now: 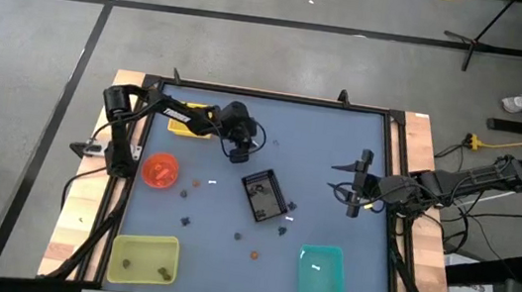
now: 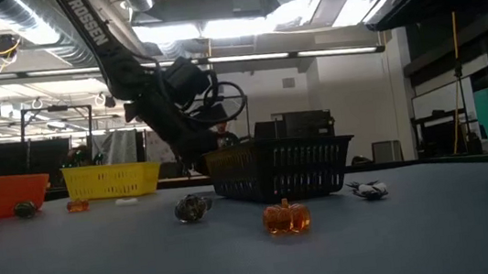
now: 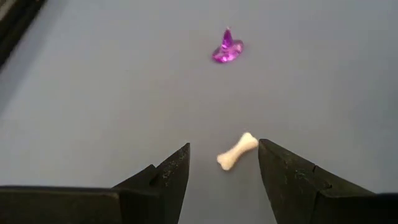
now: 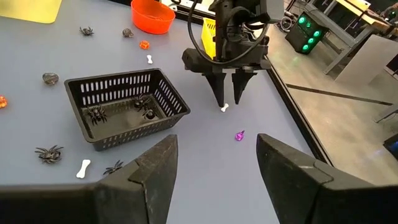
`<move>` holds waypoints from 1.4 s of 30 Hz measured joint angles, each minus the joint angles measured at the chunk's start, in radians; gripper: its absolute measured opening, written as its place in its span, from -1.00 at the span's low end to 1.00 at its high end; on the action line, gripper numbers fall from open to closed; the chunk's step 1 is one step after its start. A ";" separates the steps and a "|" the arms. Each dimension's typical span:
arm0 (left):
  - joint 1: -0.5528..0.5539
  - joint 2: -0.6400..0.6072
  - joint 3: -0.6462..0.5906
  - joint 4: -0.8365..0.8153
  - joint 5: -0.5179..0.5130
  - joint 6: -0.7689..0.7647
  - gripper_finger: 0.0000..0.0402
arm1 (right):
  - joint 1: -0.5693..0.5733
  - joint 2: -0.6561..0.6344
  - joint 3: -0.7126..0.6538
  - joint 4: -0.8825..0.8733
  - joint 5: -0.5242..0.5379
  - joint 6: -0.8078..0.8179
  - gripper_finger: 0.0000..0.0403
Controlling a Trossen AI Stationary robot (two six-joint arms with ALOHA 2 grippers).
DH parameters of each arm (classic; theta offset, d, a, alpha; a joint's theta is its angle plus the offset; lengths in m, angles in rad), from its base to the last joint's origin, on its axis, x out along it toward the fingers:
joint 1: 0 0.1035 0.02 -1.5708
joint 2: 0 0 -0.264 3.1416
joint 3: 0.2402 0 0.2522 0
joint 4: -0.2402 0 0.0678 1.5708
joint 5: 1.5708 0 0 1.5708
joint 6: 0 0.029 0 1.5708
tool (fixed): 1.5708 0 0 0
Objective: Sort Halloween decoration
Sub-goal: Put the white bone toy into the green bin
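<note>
Left pincer (image 3: 222,163) is poised just above the counter (image 1: 342,136) with its fingers apart, a small white bone (image 3: 237,152) lying between the tips but nearer one finger than the other; the bone sits beyond the black basket (image 1: 264,195), toward the yellow bin (image 1: 184,122), and a purple witch hat (image 3: 227,47) lies a little farther out from it. For a clean grasp the tips are best centred over the bone and lowered until they almost touch the surface, then closed across its narrow shaft; the piece is judged light and slick, so a slow squeeze should keep it from skidding away. Open surface surrounds the bone on every side, the basket being the nearest obstacle; the counter's back rail lies beyond the hat, so a lift straight up is advised before any carry toward a bin. Right pincer (image 4: 213,165) waits open, well to the far side of the basket, clear of the route.
</note>
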 joint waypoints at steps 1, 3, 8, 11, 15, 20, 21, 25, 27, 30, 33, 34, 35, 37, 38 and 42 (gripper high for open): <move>0.000 0.000 0.000 -0.007 0.008 0.000 -0.13 | 0.000 0.000 0.000 0.000 0.000 0.000 0.07; 0.000 0.000 0.000 -0.011 0.013 0.000 -0.13 | 0.000 0.000 0.000 0.000 0.000 0.000 0.07; -0.001 0.010 0.000 0.001 0.015 0.001 -0.13 | 0.000 0.000 0.000 0.000 0.000 0.000 0.07; 0.000 0.036 0.002 0.022 0.031 -0.001 -0.13 | 0.000 0.000 0.000 0.000 0.000 0.000 0.07; 0.000 0.057 0.005 0.026 0.033 -0.004 -0.13 | 0.000 0.000 0.000 0.000 0.000 0.000 0.07; 0.010 0.055 0.004 0.016 0.034 -0.008 -0.13 | 0.000 0.000 0.000 -0.001 0.000 0.000 0.07; 0.011 0.055 0.004 0.016 0.035 -0.009 -0.13 | 0.000 0.000 0.000 -0.001 0.000 0.000 0.07; 0.011 0.055 0.003 0.014 0.035 -0.010 -0.18 | 0.000 0.000 0.000 -0.001 0.000 0.000 0.07; 0.010 0.055 0.003 0.013 0.035 -0.010 -0.23 | 0.000 0.000 0.000 -0.001 0.000 0.000 0.07; 0.010 0.056 0.002 0.012 0.036 -0.010 -0.32 | 0.000 0.000 0.000 -0.001 0.000 0.000 0.07; 0.010 0.056 0.002 0.010 0.036 -0.010 -0.40 | 0.000 0.000 0.000 -0.001 0.000 0.000 0.07; 0.009 0.056 0.002 0.010 0.037 -0.010 -0.42 | 0.000 0.000 0.000 -0.001 0.000 0.000 0.07; 0.009 0.056 0.002 0.010 0.037 -0.010 -0.44 | 0.000 0.000 0.000 -0.001 0.000 0.000 0.07; 0.009 0.056 0.002 0.009 0.037 -0.010 -0.48 | 0.000 0.000 0.000 -0.001 0.000 0.000 0.07; 0.009 0.056 0.002 0.009 0.038 -0.010 -0.50 | 0.000 0.000 0.000 -0.001 0.000 0.000 0.07; 0.010 0.057 0.002 0.008 0.055 -0.010 -0.56 | 0.000 0.000 0.000 -0.001 0.000 0.000 0.07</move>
